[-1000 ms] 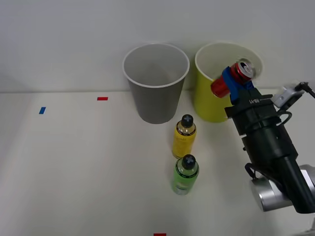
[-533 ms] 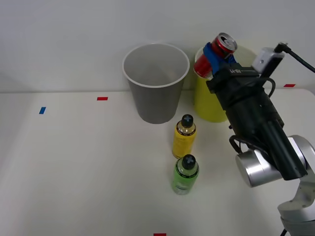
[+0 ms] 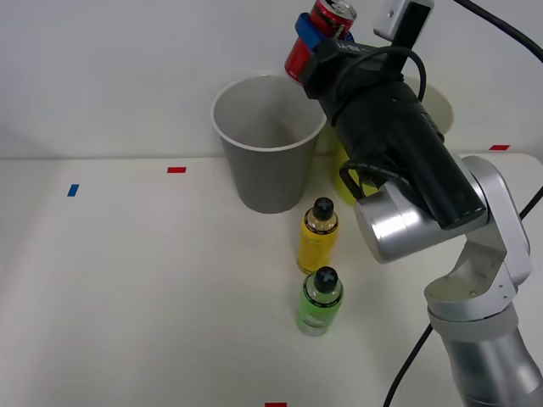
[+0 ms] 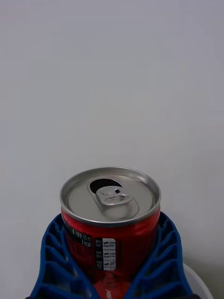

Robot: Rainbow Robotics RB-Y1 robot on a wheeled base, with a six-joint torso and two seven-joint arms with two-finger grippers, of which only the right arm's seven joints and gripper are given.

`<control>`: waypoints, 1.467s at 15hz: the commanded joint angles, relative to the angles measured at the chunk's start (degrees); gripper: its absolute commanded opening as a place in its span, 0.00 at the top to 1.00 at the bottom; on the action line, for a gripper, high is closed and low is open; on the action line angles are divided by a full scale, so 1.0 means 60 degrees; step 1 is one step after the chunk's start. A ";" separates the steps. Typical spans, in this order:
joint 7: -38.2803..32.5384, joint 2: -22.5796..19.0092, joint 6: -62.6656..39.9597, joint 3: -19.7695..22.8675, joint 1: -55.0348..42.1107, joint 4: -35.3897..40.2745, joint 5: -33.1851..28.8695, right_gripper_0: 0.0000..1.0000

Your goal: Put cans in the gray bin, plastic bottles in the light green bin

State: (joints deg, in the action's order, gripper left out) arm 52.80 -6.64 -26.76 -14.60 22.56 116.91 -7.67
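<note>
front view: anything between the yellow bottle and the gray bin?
Nothing. In the front view, bare table separates the yellow bottle from the gray bin; the green bottle stands on its opposite side.

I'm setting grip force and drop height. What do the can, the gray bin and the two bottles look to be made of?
Can: metal, likely aluminium, with a brushed silver top and glossy red printed wall.
Gray bin: probably matte plastic or coated paper, thin white rim.
Yellow bottle and green bottle: glossy, likely plastic, with black screw caps.
</note>
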 commanded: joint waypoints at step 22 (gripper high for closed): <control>0.0194 0.0916 -0.0344 -0.0203 0.2392 -0.3415 -0.1373 1.00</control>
State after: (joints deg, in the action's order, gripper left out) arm 53.95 -1.18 -28.77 -15.83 37.04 96.42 -15.80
